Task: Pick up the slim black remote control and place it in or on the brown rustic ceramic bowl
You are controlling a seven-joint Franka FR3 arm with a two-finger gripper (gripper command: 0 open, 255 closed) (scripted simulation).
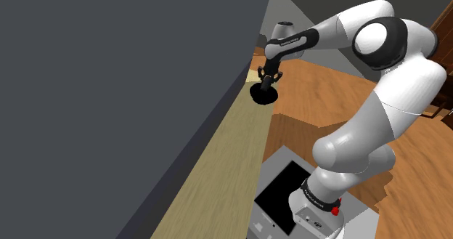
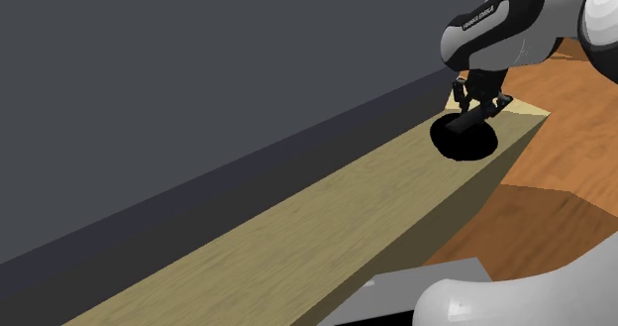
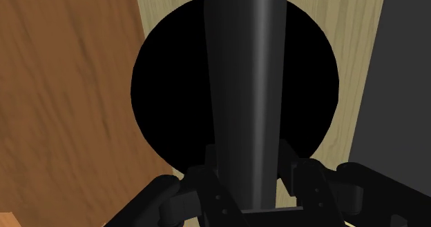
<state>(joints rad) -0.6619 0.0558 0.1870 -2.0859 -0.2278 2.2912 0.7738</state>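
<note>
- Dark grey wall (image 1: 109,92) runs along one side of a narrow, pale wood-grain counter (image 1: 225,165); on the counter's other side lies a brown wooden floor (image 1: 319,92).
- On the shoulder view's lower right stands the grey stand (image 1: 272,165), and the white arm (image 1: 385,107) reaches from it up and to the left, over the counter's far stretch.
- A bowl (image 2: 451,148), drawn plain black rather than brown, sits on the counter near its far end, between the wall and the edge toward the floor.
- In the shoulder view the bowl (image 1: 261,96) shows as a dark disc directly under the hand (image 1: 270,78).
- The hand (image 2: 478,111) points downward above the bowl, and its fingers are closed narrowly around the slim dark remote (image 2: 463,124).
- From the wrist view, the remote (image 3: 248,87) is clasped near one end between the two fingers (image 3: 298,174) and stretches away from the hand (image 3: 252,174) across the middle of the bowl (image 3: 166,87), its far end passing over the bowl's far rim.
- In the second exterior view the remote is tilted, with its lower end over the bowl's opening; whether it touches the bowl cannot be told.
- Around the bowl in the wrist view show strips of counter (image 3: 362,25), with floor (image 3: 62,87) to one side and wall (image 3: 400,87) to the other.
</note>
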